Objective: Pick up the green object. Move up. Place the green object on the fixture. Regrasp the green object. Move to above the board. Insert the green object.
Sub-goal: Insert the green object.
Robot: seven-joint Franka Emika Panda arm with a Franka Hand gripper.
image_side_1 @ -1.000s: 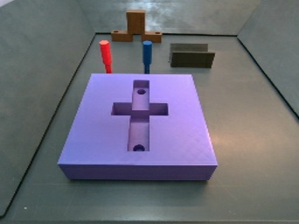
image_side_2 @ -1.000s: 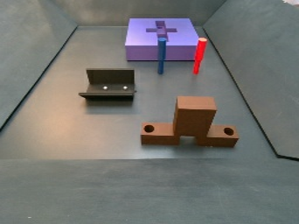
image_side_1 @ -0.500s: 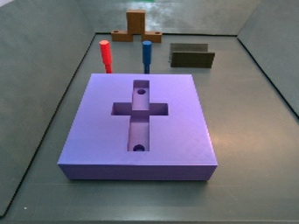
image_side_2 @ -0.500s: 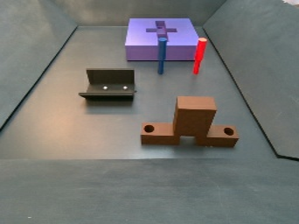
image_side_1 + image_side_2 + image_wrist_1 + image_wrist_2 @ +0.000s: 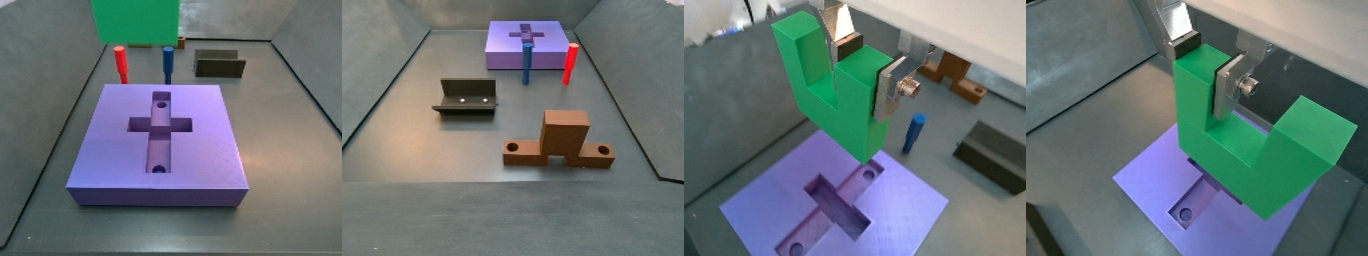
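Green object (image 5: 135,20) cut off at the top edge in a side view, hiding the brown stand; claw (image 5: 865,62) pads buried behind one prong.

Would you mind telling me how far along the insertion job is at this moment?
Picking up looks done: the gripper is shut on one prong of the green object, and the fixture stands bare. In hand: it hangs above the board. Left: insertion, since the cross recess is unfilled.
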